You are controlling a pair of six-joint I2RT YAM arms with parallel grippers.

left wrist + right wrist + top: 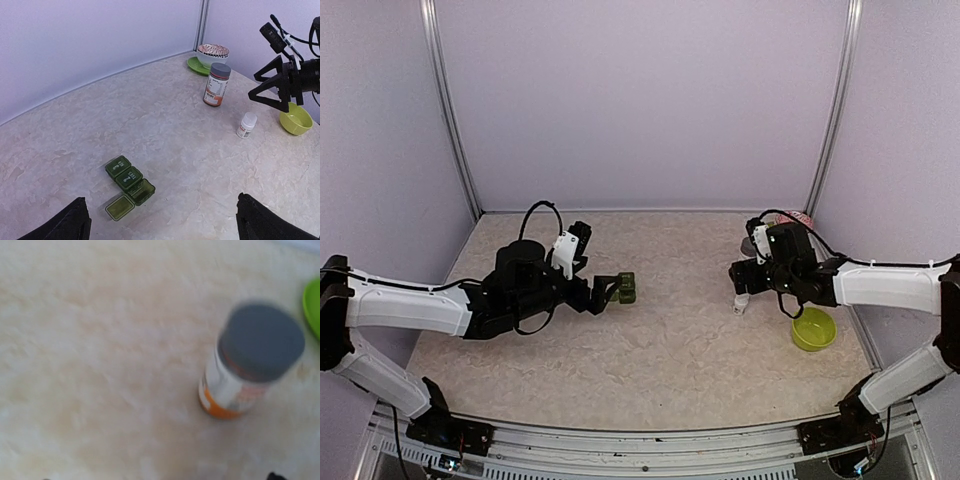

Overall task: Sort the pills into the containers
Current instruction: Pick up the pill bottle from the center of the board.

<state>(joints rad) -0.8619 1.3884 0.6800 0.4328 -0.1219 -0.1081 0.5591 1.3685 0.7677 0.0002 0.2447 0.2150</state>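
Observation:
A green pill organizer (129,186) lies on the table with one end compartment open, its lid flipped out. My left gripper (165,225) hangs above it, open wide, with nothing between its fingers. From above, that gripper (605,290) sits just left of the organizer (627,288). An orange bottle with a grey cap (217,84) stands upright at the back right, and the right wrist view shows it blurred (252,362). A small white bottle (246,125) stands closer in. My right gripper (254,86) hovers over that bottle (742,300), jaws apart and empty. No loose pills show.
A lime bowl (813,328) sits near the right wall. A patterned bowl (212,54) rests on a green plate (194,64) in the back right corner. Pale walls and metal corner posts close off the table at the back and sides.

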